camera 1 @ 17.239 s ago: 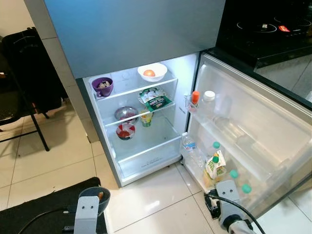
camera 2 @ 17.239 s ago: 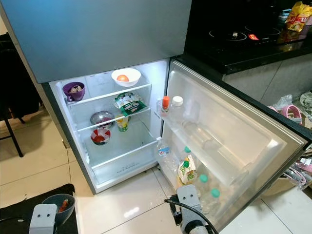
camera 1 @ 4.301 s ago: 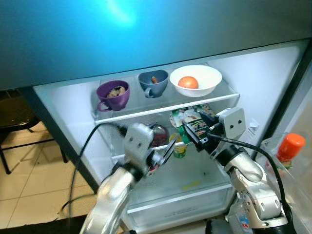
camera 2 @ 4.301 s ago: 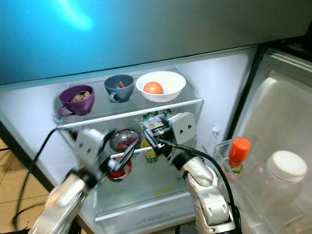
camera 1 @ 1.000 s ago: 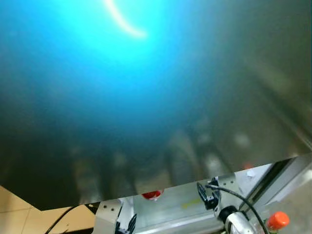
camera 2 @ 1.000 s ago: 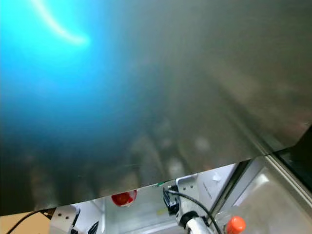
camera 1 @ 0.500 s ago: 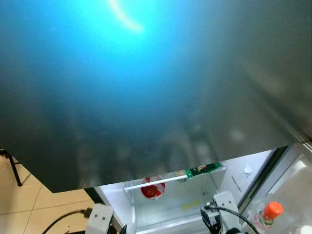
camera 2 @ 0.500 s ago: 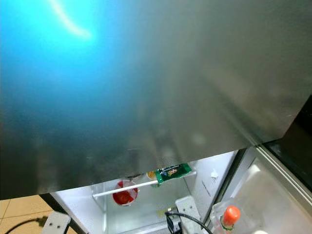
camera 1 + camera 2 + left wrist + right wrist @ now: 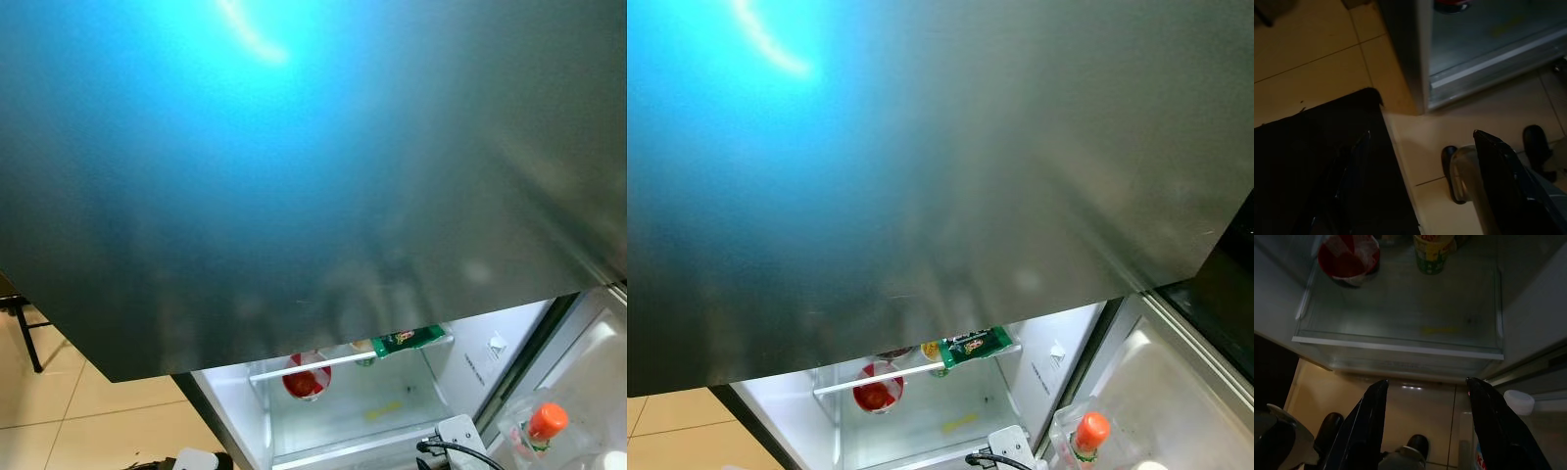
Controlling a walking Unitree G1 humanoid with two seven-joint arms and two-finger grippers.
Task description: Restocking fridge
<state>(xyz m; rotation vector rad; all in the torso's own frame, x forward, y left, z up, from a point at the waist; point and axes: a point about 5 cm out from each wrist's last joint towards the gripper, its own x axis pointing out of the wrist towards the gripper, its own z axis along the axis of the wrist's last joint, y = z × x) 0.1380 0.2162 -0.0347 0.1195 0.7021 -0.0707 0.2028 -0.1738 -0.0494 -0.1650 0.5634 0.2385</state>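
The freezer door (image 9: 313, 166) looms close in the head views. Below it the lit fridge compartment (image 9: 392, 406) stands open, holding a red cup (image 9: 306, 378), a green packet (image 9: 409, 339) on the shelf edge and a yellow-green cup (image 9: 936, 351). My right gripper (image 9: 1426, 382) is open and empty, low in front of the bottom shelf (image 9: 1400, 313), with the red cup (image 9: 1349, 257) beyond it. My left gripper (image 9: 1422, 134) is open and empty above the floor, beside the fridge's lower left corner (image 9: 1415, 73).
An orange-capped bottle (image 9: 547, 421) stands in the open door's rack on the right, with a white-capped bottle (image 9: 1518, 401) lower down. A black mat (image 9: 1317, 161) lies on the tiled floor at the left. Black shoes (image 9: 1449, 166) show near the fridge base.
My right arm has dropped lower at the bottom edge of the head views. The camera has hardly shifted and about as much of the fridge interior shows as a moment ago.
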